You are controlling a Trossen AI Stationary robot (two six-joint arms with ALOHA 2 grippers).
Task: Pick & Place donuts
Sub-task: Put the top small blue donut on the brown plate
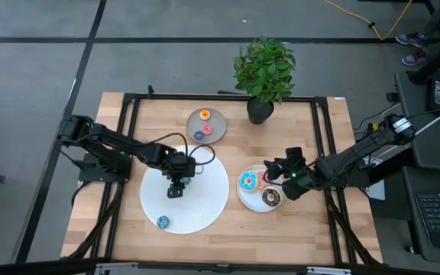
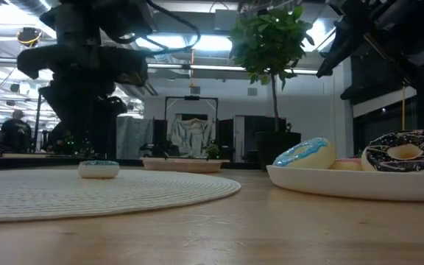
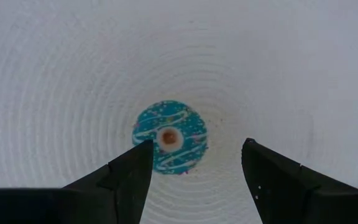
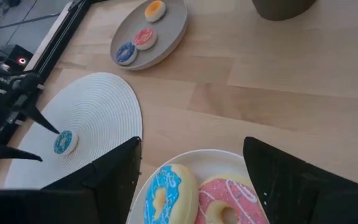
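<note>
Teal donut lies flat on the white disc, and the left gripper hangs above it, fingers apart and empty. It looks off-centre between them, so closing could nudge it away. Right gripper, fingers apart, waits over the plate.

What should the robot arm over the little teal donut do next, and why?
Probably go straight down. The left gripper hangs open above the teal donut, which lies on the white disc. The donut sits a bit toward one finger, so a small nudge sideways first, then lower and close around it.
</note>
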